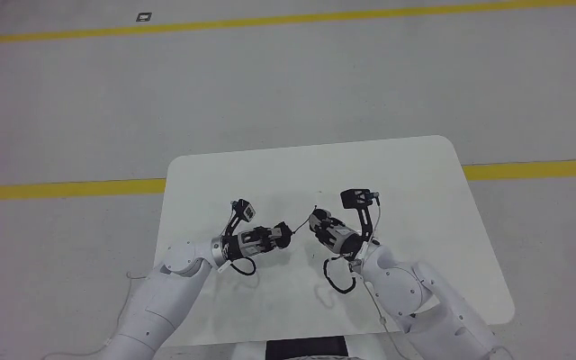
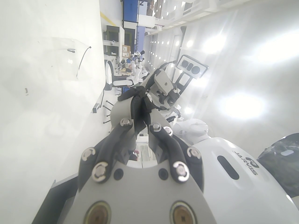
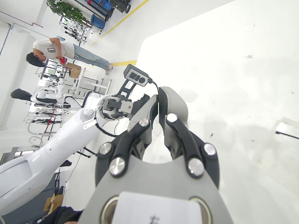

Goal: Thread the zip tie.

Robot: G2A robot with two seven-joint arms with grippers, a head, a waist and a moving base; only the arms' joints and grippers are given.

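Observation:
Above the white table [image 1: 405, 180] my two grippers face each other, tips almost touching. The left gripper [image 1: 284, 234] has its fingers pressed together, and so does the right gripper [image 1: 314, 219]. A thin black zip tie [image 1: 298, 225] runs between the two tips, held up off the table. In the left wrist view my left gripper [image 2: 137, 96] shows its dark pads closed, with the right arm's gripper [image 2: 163, 89] just beyond. In the right wrist view my right gripper [image 3: 158, 99] is shut, pad against pad, and the left arm's gripper [image 3: 121, 106] sits close behind it. The tie is hidden between the pads.
A clear plastic tray [image 2: 67, 59] lies on the table and holds a spare black zip tie [image 2: 82, 58]. Its corner [image 3: 283, 123] also appears in the right wrist view. Small dark specks dot the tabletop. The table's rounded far edge borders grey floor with yellow lines.

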